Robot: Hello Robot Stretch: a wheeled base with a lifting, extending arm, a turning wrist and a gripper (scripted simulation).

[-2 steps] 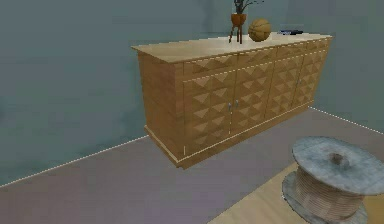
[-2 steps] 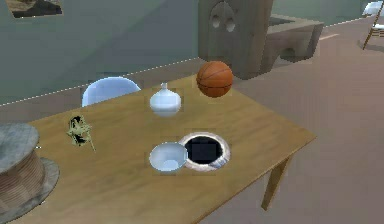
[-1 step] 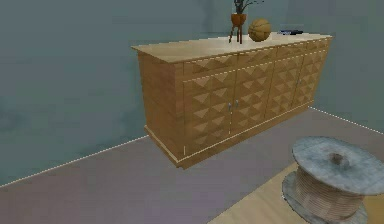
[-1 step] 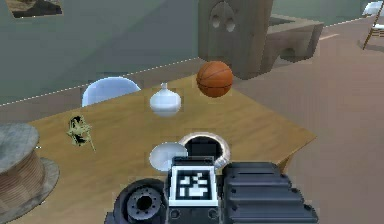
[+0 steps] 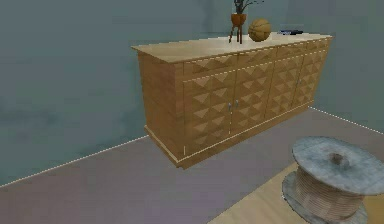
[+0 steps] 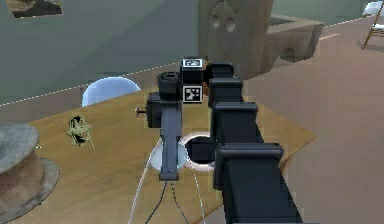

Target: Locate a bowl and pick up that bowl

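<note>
**Item:** round pale-rimmed vessel with a dark hollow (image 6: 198, 150), probably the bowl. It lies on the wooden table (image 6: 100, 160), well in from the far edge, partly under the arm (image 6: 240, 150).

**Gripper** (image 6: 168, 170): not at the vessel; reaching past it, toward the bottom edge of the picture. Cannot tell how its fingers are set or whether it holds anything.

**Also:** small yellow-black object (image 6: 78, 130) nearer the far edge; blue chair back (image 6: 110, 90) beyond.

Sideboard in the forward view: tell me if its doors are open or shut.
Shut. The sideboard has its door and drawer fronts all lying flush, with no gap or inside showing.
</note>
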